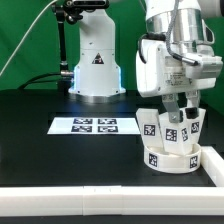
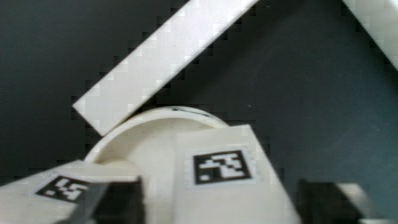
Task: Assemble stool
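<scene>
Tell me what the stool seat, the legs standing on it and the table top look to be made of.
Seat: likely white plastic, smooth matte, uniform colour with rounded edges. Legs: seemingly the same white plastic, blocky, each bearing a black-and-white tag that looks printed or stuck on. Table top: black, dull and without glare; material unclear, perhaps cloth or matte board.

no readable text, only square tags (image 1: 97, 125)

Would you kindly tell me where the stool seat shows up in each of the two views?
Exterior view: the seat sits low at the exterior view's right, on the black table, under the claw, with legs standing on it.
Wrist view: the seat is the curved white rim in the middle, partly behind a tagged leg.
Shared landmark: the white bar beside the seat.
</scene>
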`<state>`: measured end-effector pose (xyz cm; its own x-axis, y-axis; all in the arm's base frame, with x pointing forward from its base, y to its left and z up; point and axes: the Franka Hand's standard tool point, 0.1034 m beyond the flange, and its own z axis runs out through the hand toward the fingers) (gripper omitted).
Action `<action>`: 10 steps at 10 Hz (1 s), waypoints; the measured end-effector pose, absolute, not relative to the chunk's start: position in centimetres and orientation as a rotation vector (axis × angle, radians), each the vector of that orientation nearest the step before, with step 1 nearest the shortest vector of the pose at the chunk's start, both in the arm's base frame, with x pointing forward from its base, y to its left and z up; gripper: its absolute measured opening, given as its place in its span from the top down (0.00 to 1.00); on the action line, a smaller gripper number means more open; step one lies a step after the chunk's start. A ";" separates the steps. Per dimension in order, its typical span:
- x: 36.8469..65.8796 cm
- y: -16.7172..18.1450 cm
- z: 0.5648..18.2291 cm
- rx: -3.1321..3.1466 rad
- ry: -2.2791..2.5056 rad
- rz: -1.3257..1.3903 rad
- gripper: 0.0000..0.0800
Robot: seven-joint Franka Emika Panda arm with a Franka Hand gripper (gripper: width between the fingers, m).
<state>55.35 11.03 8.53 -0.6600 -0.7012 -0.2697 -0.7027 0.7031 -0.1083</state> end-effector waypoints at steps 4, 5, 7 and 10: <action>55.9 11.8 10.9 -1.234 2.529 0.033 0.19; 55.9 11.8 10.8 -1.324 2.485 0.016 0.19; 55.8 11.9 10.7 -1.603 2.340 -0.018 0.19; 56.0 12.5 10.8 -2.179 1.952 -0.075 0.19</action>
<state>56.00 12.45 10.76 0.1190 -0.9874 -0.1047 -0.9764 -0.0973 -0.1928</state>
